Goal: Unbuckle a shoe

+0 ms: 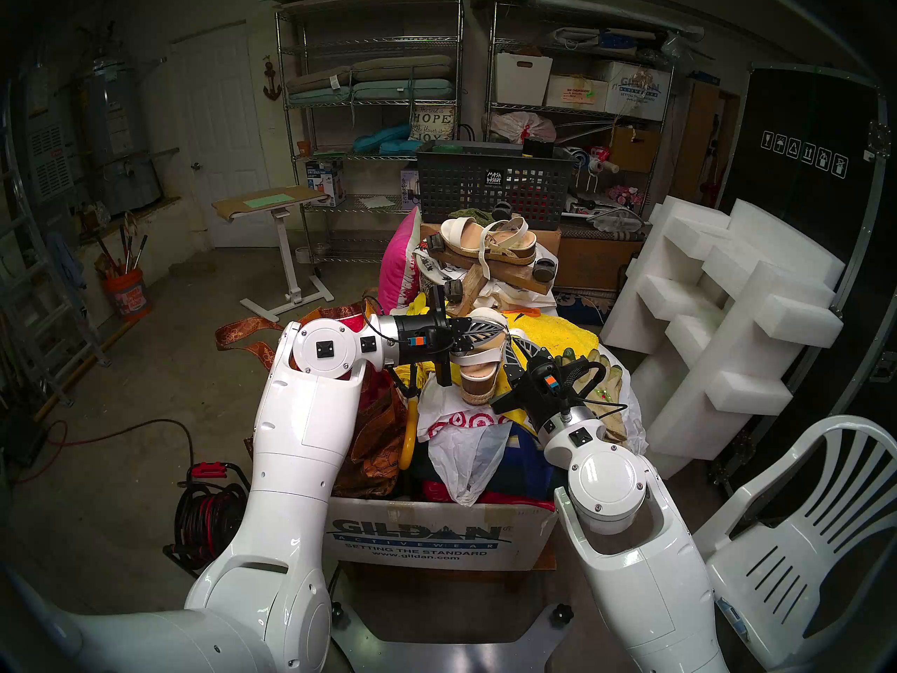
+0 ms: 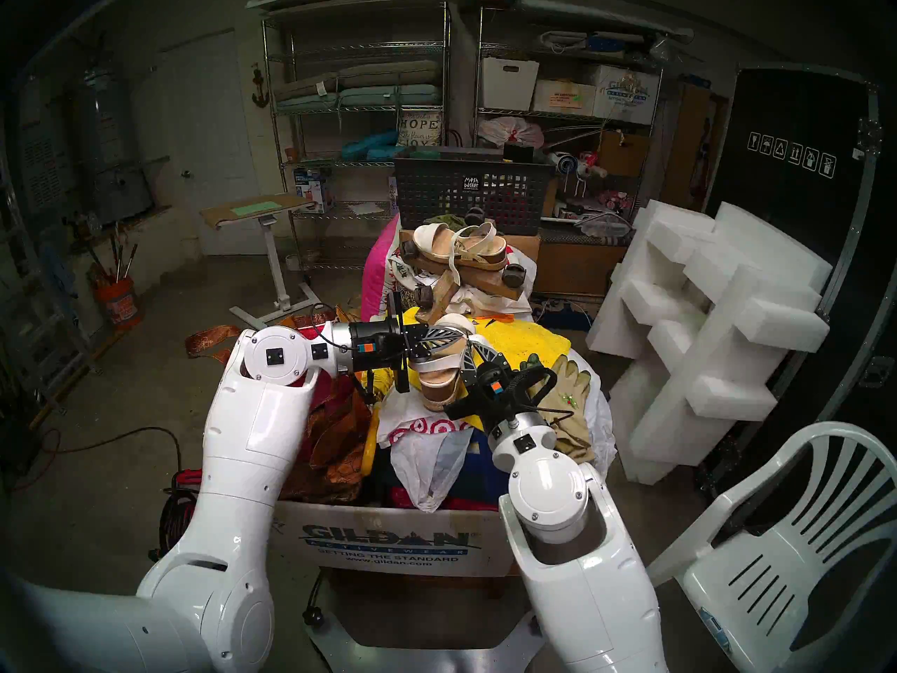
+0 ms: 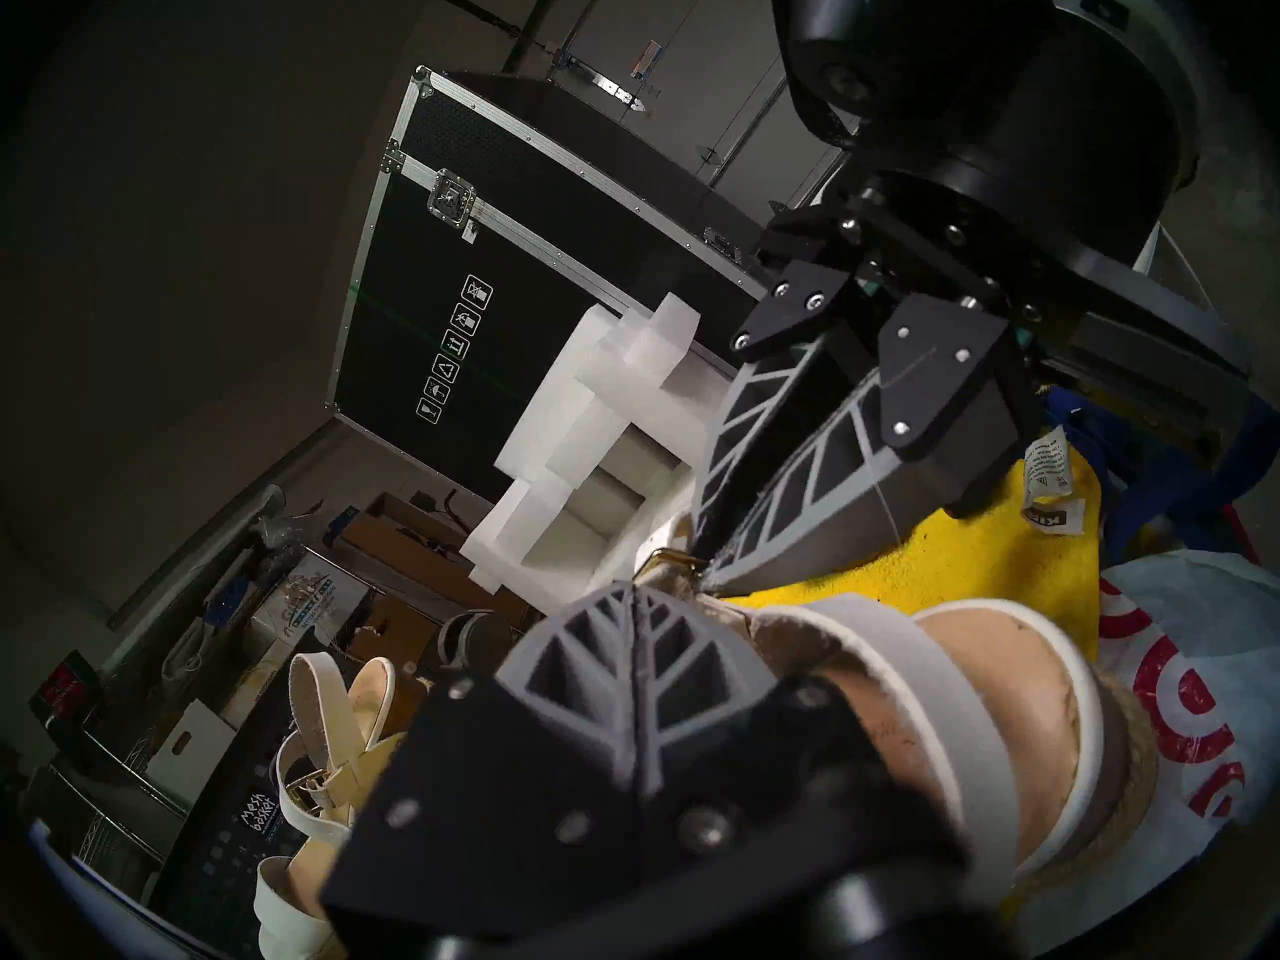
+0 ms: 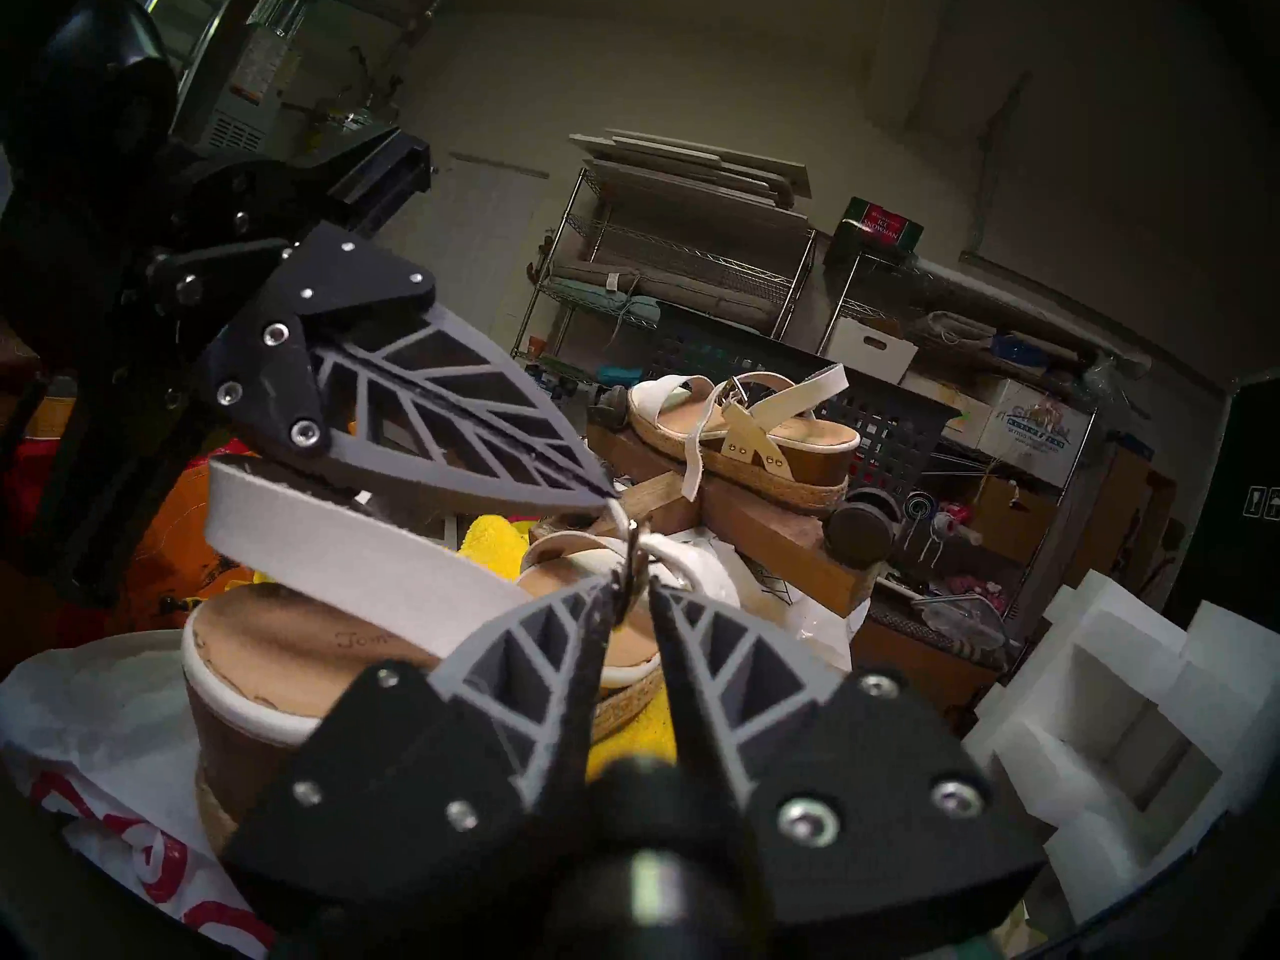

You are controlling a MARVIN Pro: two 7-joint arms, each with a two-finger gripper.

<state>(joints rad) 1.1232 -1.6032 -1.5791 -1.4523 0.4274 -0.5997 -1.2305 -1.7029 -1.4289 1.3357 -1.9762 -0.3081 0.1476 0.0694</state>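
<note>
The wedge sandal (image 1: 478, 371) stands on top of a pile of cloth and bags, heel toward me, with white straps, a tan insole (image 4: 277, 654) and a jute sole. My left gripper (image 1: 504, 328) reaches in from the left. It is shut on the thin ankle strap just above the gold buckle (image 4: 632, 577). My right gripper (image 1: 512, 340) comes up from the right and is shut on that buckle, which also shows in the left wrist view (image 3: 665, 557). The two pairs of tips almost touch. The flatter studded sandal (image 1: 490, 242) lies behind on a wooden dolly.
The pile fills a Gildan cardboard box (image 1: 417, 536). A yellow towel (image 1: 558, 337), gloves (image 1: 597, 371) and a red-and-white plastic bag (image 1: 456, 419) lie around the sandal. A black mesh basket (image 1: 490, 186) stands behind. White foam blocks (image 1: 728, 308) and a plastic chair (image 1: 801, 536) are at right.
</note>
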